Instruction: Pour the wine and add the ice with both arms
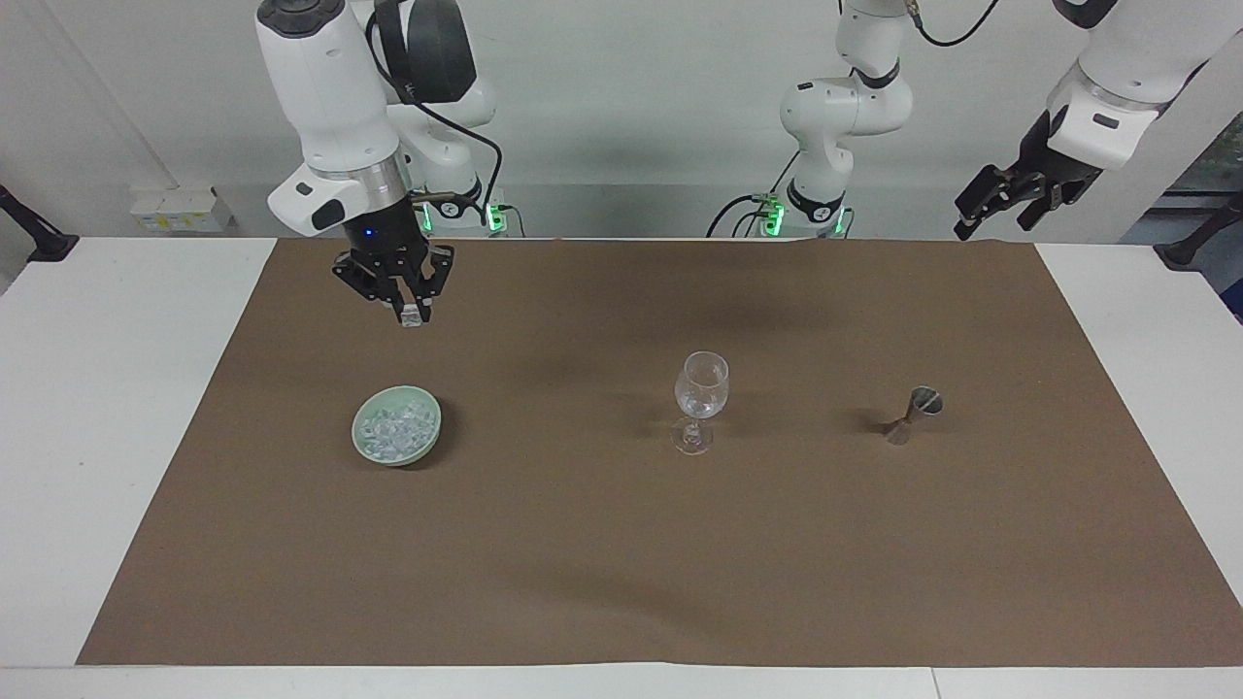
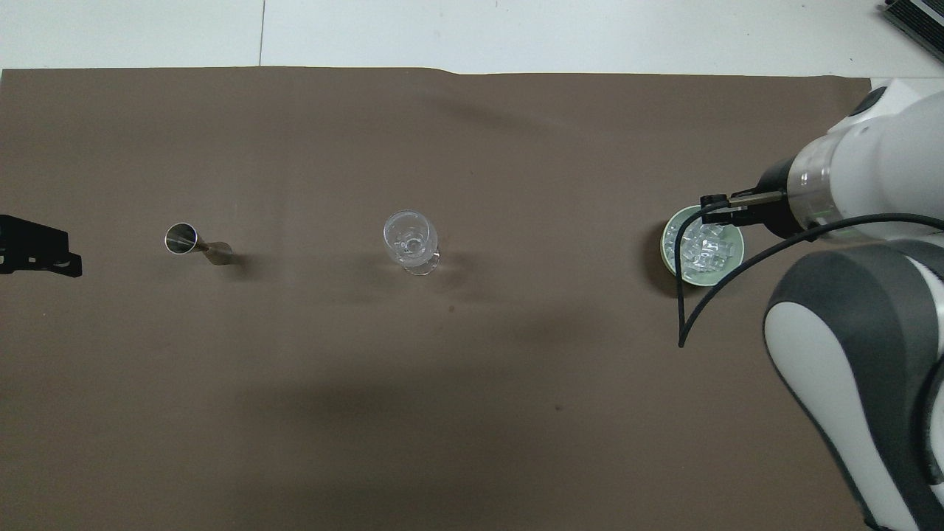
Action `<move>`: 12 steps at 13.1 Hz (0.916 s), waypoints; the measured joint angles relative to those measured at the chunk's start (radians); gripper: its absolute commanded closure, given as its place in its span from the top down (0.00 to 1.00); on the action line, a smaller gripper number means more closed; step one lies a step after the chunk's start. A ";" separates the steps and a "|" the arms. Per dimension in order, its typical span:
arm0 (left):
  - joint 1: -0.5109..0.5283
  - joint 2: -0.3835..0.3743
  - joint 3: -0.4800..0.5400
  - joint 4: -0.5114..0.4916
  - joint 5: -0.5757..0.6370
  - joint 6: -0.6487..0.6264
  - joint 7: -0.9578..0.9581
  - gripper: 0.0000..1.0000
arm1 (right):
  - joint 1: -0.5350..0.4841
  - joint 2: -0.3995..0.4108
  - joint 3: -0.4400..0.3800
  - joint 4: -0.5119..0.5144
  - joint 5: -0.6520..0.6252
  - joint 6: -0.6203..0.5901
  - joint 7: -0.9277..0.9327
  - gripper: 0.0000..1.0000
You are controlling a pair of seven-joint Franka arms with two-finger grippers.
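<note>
Ice: a heap of small clear-whitish cubes, glittery, filling a shallow pale green bowl. The bowl stands on the brown paper mat toward the right arm's end of the table, in one row with the glass and the jigger. In the overhead view the ice shows through under the right arm's wrist and cable, the bowl's rim partly covered by them.

Ice cube, single: a small whitish-clear piece pinched between the fingertips of the right gripper. The gripper is clamped on it, pointing straight down, raised in the air over the mat, above ground a little nearer to the robots than the bowl and slightly toward the glass. Well clear of the heap in the bowl; no contact with it.

Stemmed glass: clear, upright, mid-table between bowl and jigger; well apart from both. Seen from above, something clear lies in its bottom; what it is cannot be told.

Jigger: metal, double-cone, upright on the mat toward the left arm's end.

Left gripper: fingers spread apart, holding nothing, high over the mat's edge at the left arm's end. Its dark tip shows at the edge of the overhead view.
</note>
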 measured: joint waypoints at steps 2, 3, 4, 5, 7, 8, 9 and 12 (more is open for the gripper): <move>0.000 -0.002 -0.015 -0.016 0.004 -0.002 0.000 1.00 | 0.049 0.028 0.002 0.048 0.000 -0.004 0.048 0.06; 0.000 -0.002 -0.017 -0.022 0.004 -0.002 0.000 1.00 | 0.074 0.049 0.003 0.075 0.000 -0.007 0.071 0.06; 0.001 -0.002 -0.017 -0.024 0.004 -0.002 0.000 1.00 | 0.095 0.066 0.003 0.095 0.000 -0.008 0.090 0.06; 0.001 -0.002 -0.017 -0.024 0.004 -0.001 0.000 1.00 | 0.116 0.082 0.004 0.112 0.000 -0.008 0.109 0.06; 0.001 -0.005 -0.016 -0.023 0.004 0.002 0.000 1.00 | 0.160 0.111 0.004 0.147 0.000 -0.008 0.150 0.00; 0.001 -0.007 -0.016 -0.023 0.004 0.003 0.000 1.00 | 0.182 0.126 0.005 0.165 0.000 -0.009 0.171 0.00; 0.001 -0.009 -0.016 -0.023 0.004 0.003 0.000 1.00 | 0.202 0.142 0.005 0.185 0.000 -0.012 0.193 0.00; 0.001 -0.014 -0.016 -0.023 0.004 0.005 0.000 1.00 | 0.256 0.194 0.005 0.259 0.000 -0.053 0.267 0.00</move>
